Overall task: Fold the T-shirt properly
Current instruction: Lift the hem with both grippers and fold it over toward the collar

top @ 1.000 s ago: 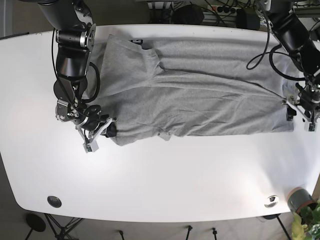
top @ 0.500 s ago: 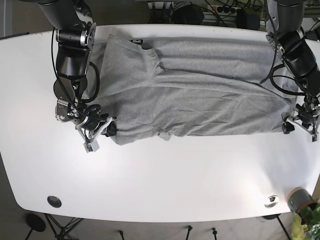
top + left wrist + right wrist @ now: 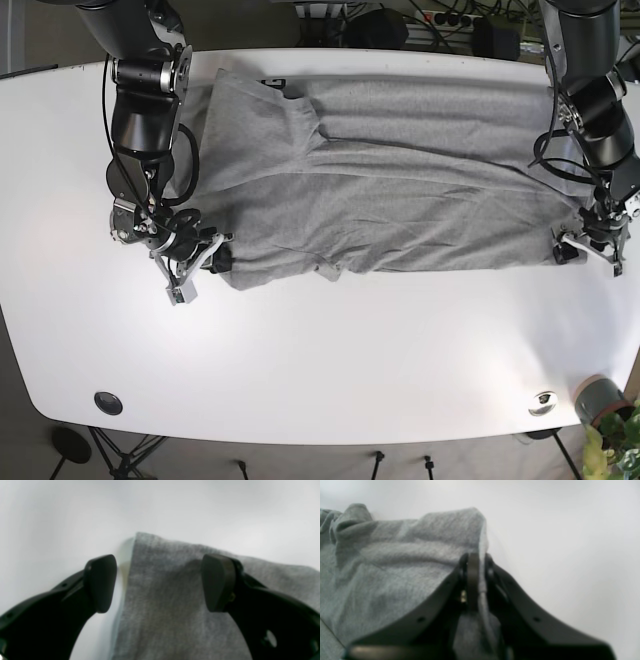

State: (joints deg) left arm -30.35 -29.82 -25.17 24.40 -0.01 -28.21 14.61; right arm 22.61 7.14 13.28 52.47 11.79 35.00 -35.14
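Observation:
A grey T-shirt [image 3: 400,190] lies spread across the far half of the white table [image 3: 330,350], wrinkled, with one part folded over at its far left. My right gripper [image 3: 207,262] is shut on the shirt's near left edge; in the right wrist view its fingers [image 3: 473,580] pinch a fold of grey T-shirt [image 3: 395,575]. My left gripper [image 3: 585,247] stands open at the shirt's near right corner. In the left wrist view the left gripper [image 3: 158,582] straddles that corner of the T-shirt [image 3: 170,605], one pad over cloth, the other over bare table.
A black disc [image 3: 108,402] sits near the table's front left edge. A silver fitting [image 3: 543,402] and a potted plant [image 3: 605,405] are at the front right corner. Cables [image 3: 440,20] run behind the far edge.
The left arm has swung down and inward, bringing its open gripper from beside the shirt's right edge onto the near right corner. The right arm has stayed put.

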